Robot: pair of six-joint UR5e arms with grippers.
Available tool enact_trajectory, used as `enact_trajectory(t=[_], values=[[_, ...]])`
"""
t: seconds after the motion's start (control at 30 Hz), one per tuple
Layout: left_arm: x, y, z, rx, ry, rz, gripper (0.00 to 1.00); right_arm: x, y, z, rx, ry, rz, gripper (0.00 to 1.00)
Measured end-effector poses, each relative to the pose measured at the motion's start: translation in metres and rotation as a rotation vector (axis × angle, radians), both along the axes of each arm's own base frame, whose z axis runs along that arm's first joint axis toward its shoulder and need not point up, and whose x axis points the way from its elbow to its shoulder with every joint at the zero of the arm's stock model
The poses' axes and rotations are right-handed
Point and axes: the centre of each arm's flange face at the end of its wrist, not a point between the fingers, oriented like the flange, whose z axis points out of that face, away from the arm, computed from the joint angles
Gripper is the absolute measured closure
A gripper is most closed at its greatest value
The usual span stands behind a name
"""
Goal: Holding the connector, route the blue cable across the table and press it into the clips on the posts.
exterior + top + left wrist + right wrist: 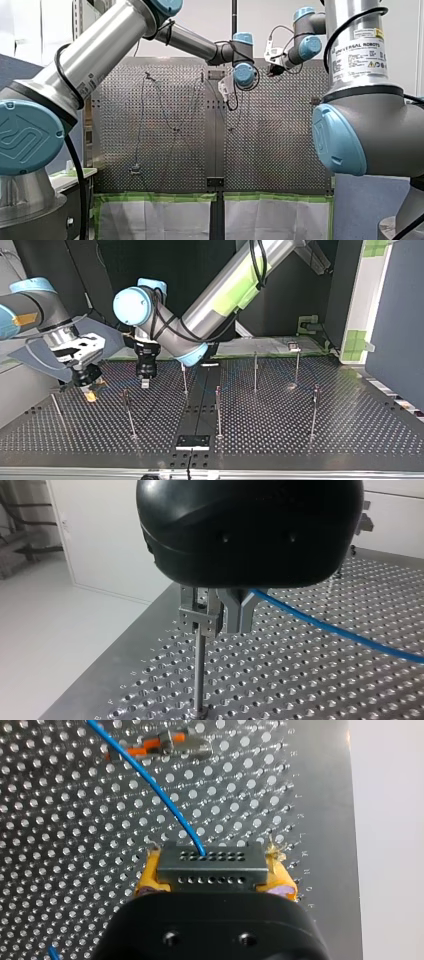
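My right gripper [212,872] has yellow pads [149,876] shut on a grey connector [210,861] with two rows of small holes. The blue cable [155,790] leaves the connector and curves away over the perforated table. My left gripper [220,630], black with metal fingers, is shut on the blue cable [340,632], which trails off to one side. A thin post [199,675] stands right under its fingertips. In the top view my left gripper [145,376] hangs over the table beside my right gripper [89,387], which is at the left.
Several thin upright posts [218,410] stand spread over the table [280,440]. A black plate [192,441] lies at its near edge in the top view. A grey and orange part [155,747] lies ahead of my right gripper, and the table's edge [345,845] runs close beside it.
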Motion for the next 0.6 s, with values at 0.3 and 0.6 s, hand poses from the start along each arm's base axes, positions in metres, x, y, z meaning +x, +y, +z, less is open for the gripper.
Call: enact_trajectory(t=[0.3,0.6], values=[[0.023,0.003,0.002,-0.050,-0.062,-0.004,0.99,-0.001,-0.009,-0.005,0.002,0.002,0.008,1.00],[0.046,0.018,0.006,-0.062,-0.083,0.000,0.99,-0.003,-0.017,-0.005,-0.003,0.000,0.008,1.00]])
